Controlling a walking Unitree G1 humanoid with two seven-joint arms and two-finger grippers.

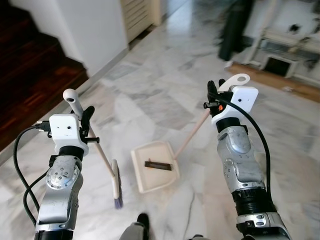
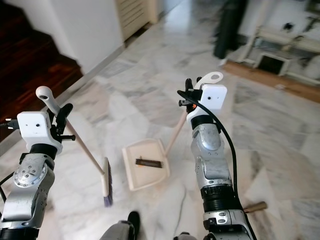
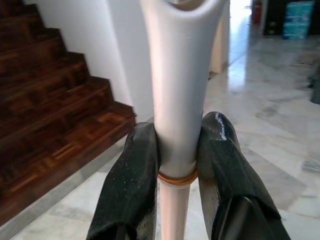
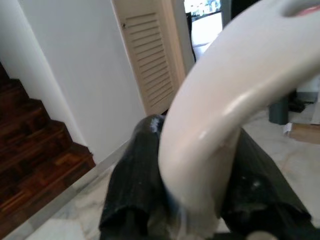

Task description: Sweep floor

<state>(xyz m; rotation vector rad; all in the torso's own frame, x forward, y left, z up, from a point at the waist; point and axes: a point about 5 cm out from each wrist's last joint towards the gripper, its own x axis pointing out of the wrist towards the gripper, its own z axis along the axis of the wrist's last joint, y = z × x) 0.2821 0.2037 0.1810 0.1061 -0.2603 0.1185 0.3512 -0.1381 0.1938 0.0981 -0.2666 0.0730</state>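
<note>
- we're standing over the marble floor (image 1: 165,100), tools in both arms so we can sweep and collect together.
- our right gripper (image 1: 216,93) is clamping the dustpan (image 1: 154,172) handle, pan flat, catching a dark scrap.
- our left gripper (image 1: 86,120) is pinching the broom (image 1: 105,160), bristles down beside it.

The floor (image 1: 165,95) is polished marble, grey-white and veined, glossy enough to catch window light. The stairs (image 3: 55,115) are dark reddish wood with a soft sheen, and the louvred door (image 4: 150,60) looks like painted beige wood beside a matt white wall (image 1: 95,30). The broom (image 1: 102,155) has a smooth cream plastic grip, glossy in the left wrist view, over a pale wooden shaft. The dustpan (image 1: 152,175) is matt cream plastic on a similar light wooden handle. Both hands' fingers (image 3: 135,190) are matt black, rubbery and slightly scuffed; the arms (image 1: 240,160) are brushed silver metal with white plastic wrist housings.
</note>
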